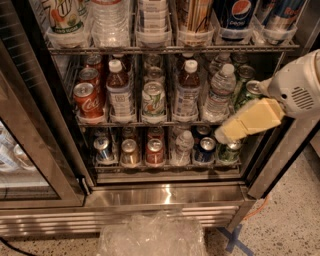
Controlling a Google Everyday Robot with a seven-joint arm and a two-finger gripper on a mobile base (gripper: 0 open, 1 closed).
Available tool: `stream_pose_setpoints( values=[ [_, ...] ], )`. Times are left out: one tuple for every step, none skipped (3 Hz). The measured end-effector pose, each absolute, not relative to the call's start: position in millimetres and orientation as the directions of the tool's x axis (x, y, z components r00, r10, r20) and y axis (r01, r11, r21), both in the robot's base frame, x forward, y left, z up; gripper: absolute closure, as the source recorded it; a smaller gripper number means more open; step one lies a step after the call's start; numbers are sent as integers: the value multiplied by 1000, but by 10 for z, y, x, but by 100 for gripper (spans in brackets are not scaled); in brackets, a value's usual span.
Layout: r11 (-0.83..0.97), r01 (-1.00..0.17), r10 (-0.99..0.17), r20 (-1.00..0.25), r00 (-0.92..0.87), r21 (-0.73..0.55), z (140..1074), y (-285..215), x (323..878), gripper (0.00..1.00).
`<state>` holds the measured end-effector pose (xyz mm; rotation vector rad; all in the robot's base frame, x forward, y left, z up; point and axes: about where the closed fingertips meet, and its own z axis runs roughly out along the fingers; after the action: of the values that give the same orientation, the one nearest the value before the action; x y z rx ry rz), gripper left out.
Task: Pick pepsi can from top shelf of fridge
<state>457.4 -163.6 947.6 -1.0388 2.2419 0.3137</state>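
**Status: approach phase, no grasp made.**

1. Target. The pepsi can (pixel 235 14) stands upright in a clear holder on the top shelf (pixel 165 49) of the fridge (pixel 165 196). A diagonal-patterned can (pixel 281 15) sits just right of the pepsi can, and a striped can (pixel 195 15) sits just left of it.

2. Gripper. The gripper (pixel 231 131) hangs well below the pepsi can, in front of the lower racks. It reaches in from the arm (pixel 295 90), which is below and to the right of the pepsi can. It cannot be told whether the claw is released or clenched. It is apart from the pepsi can.

3. Done. The fridge interior is exposed and nothing blocks the front of the pepsi can, so access appears ready.

4. Left, by judgement:
   - Raise the gripper to the height of the pepsi can.
   - Align it between the two neighbouring cans.
   - Close on the pepsi can.
   - Lift it clear of its holder and withdraw it from the fridge.
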Motion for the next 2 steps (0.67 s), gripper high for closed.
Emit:
stream_pose_setpoints(
  values=[
    [730,-684,-458,-748,-480,-9,9580,-1414,4917,0],
    [810,-584,-381,-795,-472,-42,9872,-1365,5058,0]
  ],
)
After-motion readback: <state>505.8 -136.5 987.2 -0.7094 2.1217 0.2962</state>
